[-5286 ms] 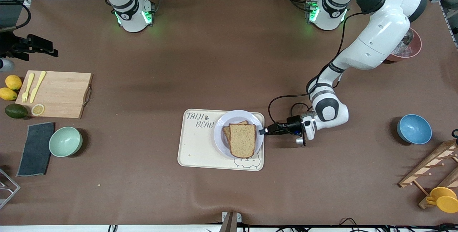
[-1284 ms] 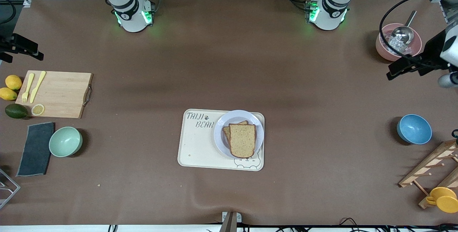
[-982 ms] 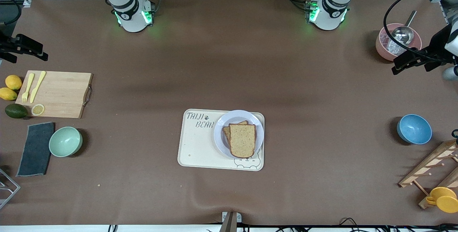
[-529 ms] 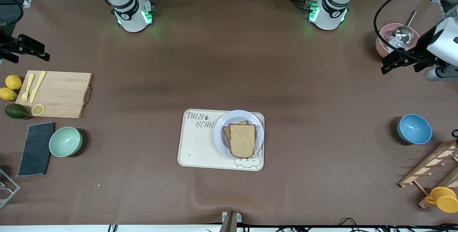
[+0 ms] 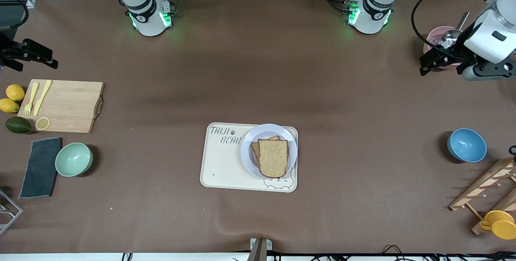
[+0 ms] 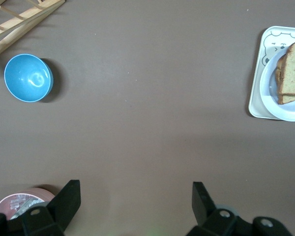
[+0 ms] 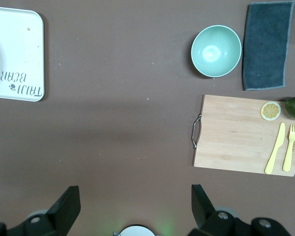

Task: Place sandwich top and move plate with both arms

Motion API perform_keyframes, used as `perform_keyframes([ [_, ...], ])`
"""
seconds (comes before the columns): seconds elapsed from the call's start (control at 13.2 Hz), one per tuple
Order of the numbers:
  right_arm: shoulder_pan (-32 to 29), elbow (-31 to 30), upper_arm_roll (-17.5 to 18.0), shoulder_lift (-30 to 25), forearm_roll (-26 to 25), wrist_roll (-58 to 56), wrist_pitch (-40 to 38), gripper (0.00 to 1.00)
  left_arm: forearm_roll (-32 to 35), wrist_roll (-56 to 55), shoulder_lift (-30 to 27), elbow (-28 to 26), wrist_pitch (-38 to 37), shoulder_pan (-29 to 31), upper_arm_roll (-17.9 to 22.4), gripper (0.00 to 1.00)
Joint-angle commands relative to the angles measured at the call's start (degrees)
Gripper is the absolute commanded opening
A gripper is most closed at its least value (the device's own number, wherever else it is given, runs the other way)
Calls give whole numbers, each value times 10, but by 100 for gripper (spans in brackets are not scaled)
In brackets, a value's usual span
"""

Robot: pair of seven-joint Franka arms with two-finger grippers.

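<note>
Now the released left gripper [image 5: 424,64] has been drawn up over the pink bowl [image 5: 433,39]; the right gripper [image 5: 50,61], also spread, has barely shifted; the sandwich top [image 5: 273,158] is unmoved on the plate [image 5: 248,148].

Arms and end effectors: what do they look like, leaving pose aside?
Both arms are glossy white with grey-black joint bands; their bases glow green. The left arm trails a looping black cable. The left end effector and right end effector are black with two blocky, angular fingers. No lettering is legible.

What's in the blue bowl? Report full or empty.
Empty: the blue bowl shows only its bare glossy inside in the front and left wrist views.
</note>
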Motion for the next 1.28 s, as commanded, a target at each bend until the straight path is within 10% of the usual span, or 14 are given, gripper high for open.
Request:
perform_keyframes([
  [0.0,-14,-15,13,-13,2,7,5,100,12,5,-13,-9,8,-13,20,100],
  [1.21,-17,-18,16,-13,1,7,5,100,13,5,37,72,-69,-17,31,100],
])
